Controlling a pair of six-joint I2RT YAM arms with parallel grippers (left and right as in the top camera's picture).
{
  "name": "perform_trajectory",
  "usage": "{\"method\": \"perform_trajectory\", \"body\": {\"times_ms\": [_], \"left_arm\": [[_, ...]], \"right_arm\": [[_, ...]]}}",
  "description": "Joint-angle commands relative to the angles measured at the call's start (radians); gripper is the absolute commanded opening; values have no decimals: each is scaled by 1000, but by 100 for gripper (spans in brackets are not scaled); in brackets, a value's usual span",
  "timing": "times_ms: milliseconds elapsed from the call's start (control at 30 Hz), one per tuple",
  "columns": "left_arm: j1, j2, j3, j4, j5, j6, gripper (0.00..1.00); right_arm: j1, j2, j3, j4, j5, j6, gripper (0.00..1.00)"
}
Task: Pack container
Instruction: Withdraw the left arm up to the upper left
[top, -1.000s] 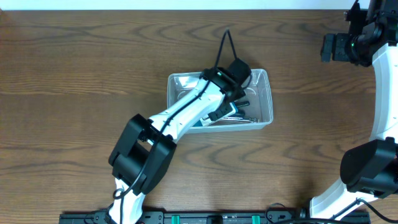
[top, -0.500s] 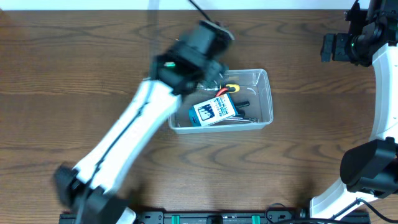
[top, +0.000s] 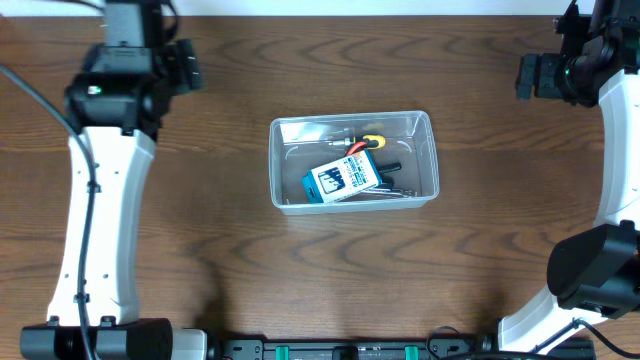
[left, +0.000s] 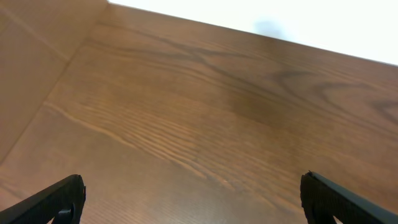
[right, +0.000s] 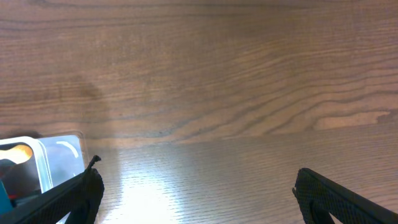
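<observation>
The clear plastic container (top: 428, 160) sits at the table's centre. Inside it lie a blue-and-white packet (top: 340, 181), a small tool with a red and yellow handle (top: 366, 143) and some dark metal pieces (top: 393, 187). My left gripper (top: 190, 66) is far off at the back left, open, with only bare wood between its fingers (left: 53, 200). My right gripper (top: 524, 78) hangs at the back right, also open and empty. In the right wrist view, a corner of the container (right: 59, 155) shows beside the left finger (right: 78, 198).
The wooden table (top: 200, 240) stretches all around the container. Its pale back edge (left: 261, 22) shows at the top of the left wrist view. Both arm bases stand at the front edge, left (top: 100, 340) and right (top: 590, 280).
My left arm was reaching into the container a second ago. It has swung out and away to the back left, leaving the blue-and-white packet in the container. The right arm has not moved.
</observation>
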Motion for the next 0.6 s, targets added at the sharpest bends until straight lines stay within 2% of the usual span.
{"method": "perform_trajectory", "body": {"times_ms": [0, 567], "left_arm": [[31, 6, -3, -2, 27, -45, 98], [46, 6, -3, -3, 27, -45, 98]], "right_arm": [[4, 8, 0, -1, -2, -10, 99], [4, 8, 0, -1, -2, -10, 99]]}}
